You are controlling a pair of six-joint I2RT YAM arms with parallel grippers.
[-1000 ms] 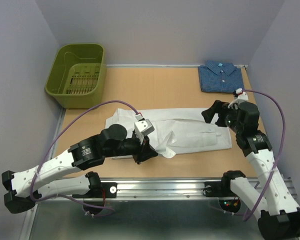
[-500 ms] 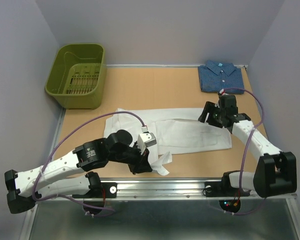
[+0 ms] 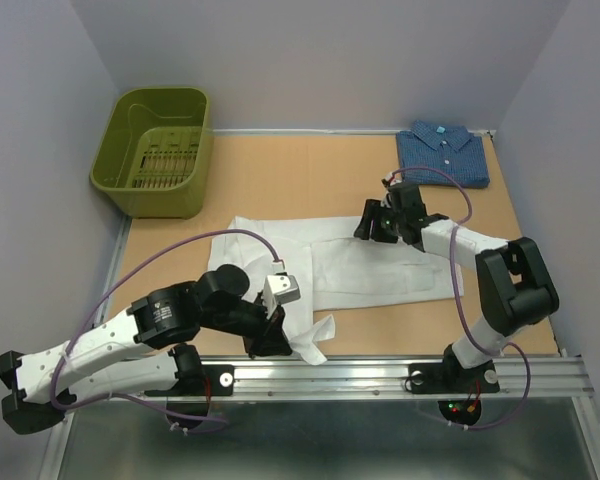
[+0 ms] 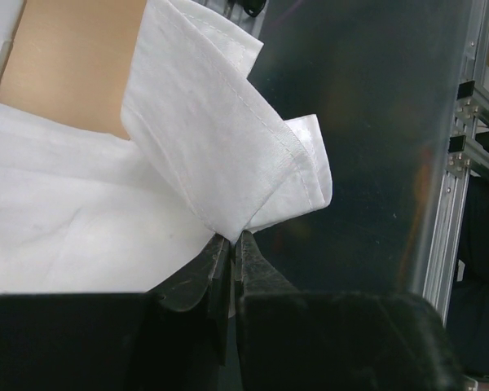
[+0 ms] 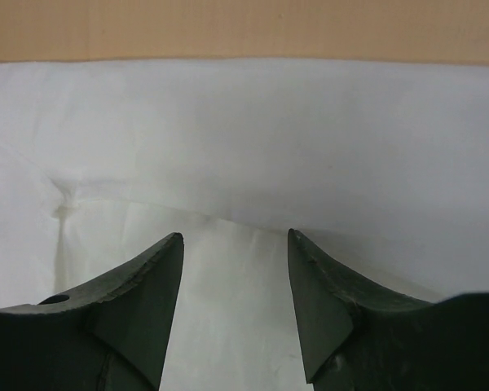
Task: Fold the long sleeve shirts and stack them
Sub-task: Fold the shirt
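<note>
white shirt (image 3: pixel 380 262) is lying spread on the surface (image 3: pixel 280 180); left end effector (image 4: pixel 233 240) is clamping its sleeve edge, right end effector (image 5: pixel 235 236) is hanging over it, fingers apart.

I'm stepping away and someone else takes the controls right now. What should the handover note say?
Left gripper: shut on a folded edge of the white shirt, at the near edge of the table.
Right gripper: open, fingers over the white shirt close to its far edge, gripping nothing.
Blue shirt: folded, in the far right corner.
Done: blue shirt folded.
Left: the white shirt lies mostly spread out mid-table. Fold it, then stack it with the blue shirt.
</note>
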